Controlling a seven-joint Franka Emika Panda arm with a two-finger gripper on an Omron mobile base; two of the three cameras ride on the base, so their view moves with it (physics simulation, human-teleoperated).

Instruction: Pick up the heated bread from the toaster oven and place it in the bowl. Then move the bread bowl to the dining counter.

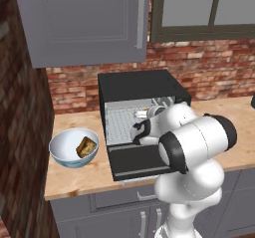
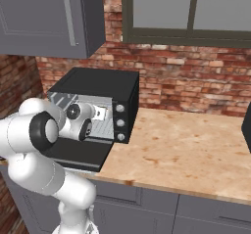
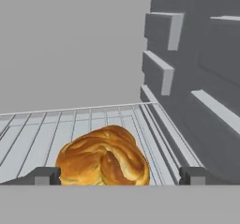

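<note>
Gripper inside oven, bread between open fingers

Gripper (image 3: 120,175) jaws wide, nothing held; fingertips (image 3: 43,176) flank the heated bread (image 3: 103,158), which lies on the wire rack (image 3: 84,124) inside the toaster oven (image 1: 139,85), door dropped open. Bowl (image 1: 67,141) sits on the counter (image 1: 74,179) just left of the oven, holding a darker brown chunk (image 1: 86,147).

- The bread (image 3: 103,157) was a small golden-orange, knotted bun, lying on the wire rack (image 3: 70,120) inside the oven (image 1: 137,85), toward the rack's back.
- The oven was a black box on the counter (image 2: 186,150) against the brick wall, its door (image 1: 139,162) dropped open and flat.
- The bowl (image 1: 64,145), glossy pale blue and white, stood upright on the counter just left of the oven, holding a darker brown chunk (image 1: 86,147).
</note>
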